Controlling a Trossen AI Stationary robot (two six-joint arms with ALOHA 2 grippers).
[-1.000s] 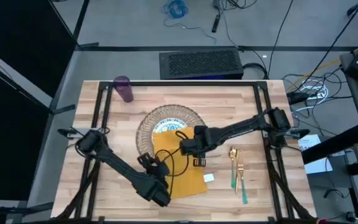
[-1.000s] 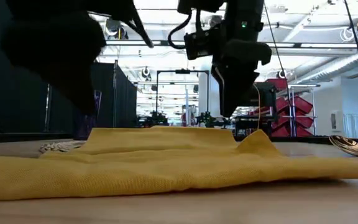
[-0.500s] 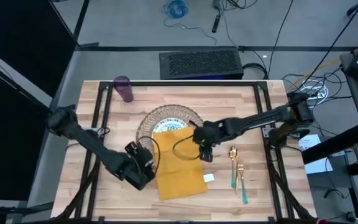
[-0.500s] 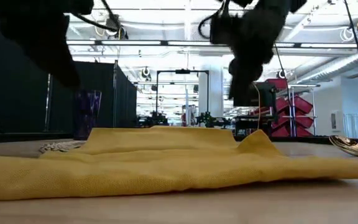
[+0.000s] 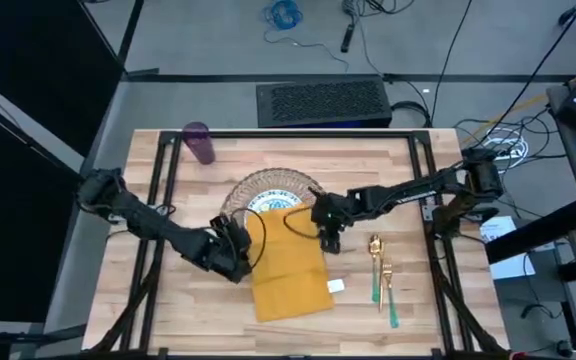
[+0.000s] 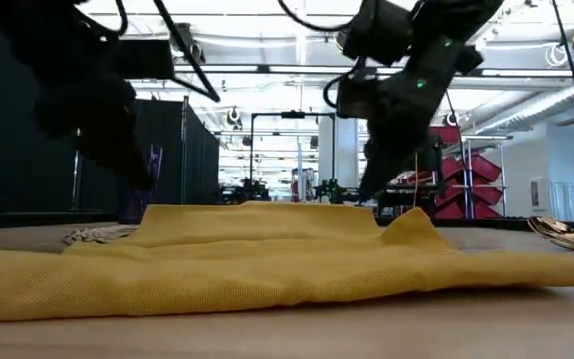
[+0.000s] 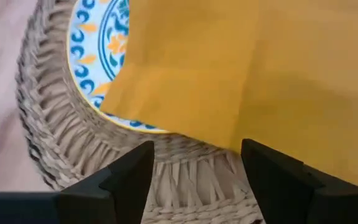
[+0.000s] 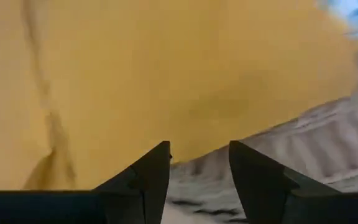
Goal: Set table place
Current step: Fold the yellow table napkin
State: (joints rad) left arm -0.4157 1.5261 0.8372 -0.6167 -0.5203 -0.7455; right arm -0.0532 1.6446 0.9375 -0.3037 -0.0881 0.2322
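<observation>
Left claw (image 5: 238,243) apart, empty, at napkin's left edge, frame centre | right claw (image 5: 329,240) apart, empty, at napkin's right edge | mustard napkin (image 5: 286,262) draped half over plate (image 5: 265,203) and woven mat (image 5: 236,205), probably awaiting repositioning | fork and spoon (image 5: 379,266) on counter (image 5: 368,160), right.

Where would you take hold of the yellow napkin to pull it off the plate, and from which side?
Judging by its pose, grip the napkin by the corner draped over the plate, where cloth lifts off the flat surface. The left gripper sits open beside that edge by the woven mat, so come from the left; the right gripper, also open, faces the opposite edge.
</observation>
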